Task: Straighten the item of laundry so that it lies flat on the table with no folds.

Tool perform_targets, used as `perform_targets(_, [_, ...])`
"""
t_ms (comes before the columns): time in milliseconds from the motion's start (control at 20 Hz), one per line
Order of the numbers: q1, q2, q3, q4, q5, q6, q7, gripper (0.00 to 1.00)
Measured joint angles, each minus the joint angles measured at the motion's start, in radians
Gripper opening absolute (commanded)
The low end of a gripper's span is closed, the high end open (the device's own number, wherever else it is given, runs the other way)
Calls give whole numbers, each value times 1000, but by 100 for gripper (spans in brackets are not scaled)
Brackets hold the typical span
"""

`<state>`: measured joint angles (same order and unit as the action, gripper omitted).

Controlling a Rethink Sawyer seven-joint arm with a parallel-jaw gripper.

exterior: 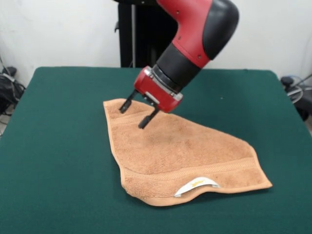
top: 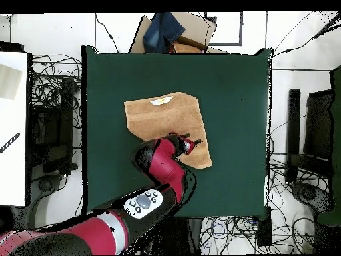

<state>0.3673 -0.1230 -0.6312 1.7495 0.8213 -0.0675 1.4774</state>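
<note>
The orange-tan towel [exterior: 180, 151] lies on the dark green table [exterior: 58, 146], mostly spread out, with its near edge rumpled and its far left part folded to a point. A white label with a yellow mark [exterior: 196, 185] curls up at the near edge. My gripper [exterior: 136, 113] hangs just above the towel's far left corner, tilted, fingers [exterior: 147, 119] apart and empty. In the overhead view the towel [top: 166, 123] lies mid-table, and the gripper [top: 190, 142] is over its lower right part.
Cables and equipment [top: 46, 127] lie on the floor round the table. A cardboard box with blue cloth [top: 174, 32] stands beyond the table's near edge. A black pedestal [exterior: 141, 34] stands behind the table.
</note>
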Motion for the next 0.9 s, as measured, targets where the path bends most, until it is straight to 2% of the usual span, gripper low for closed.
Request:
perform_targets(600, [105, 120, -2, -18, 140, -4, 33, 100])
perform_targets(900, [107, 141, -2, -22, 153, -72, 33, 100])
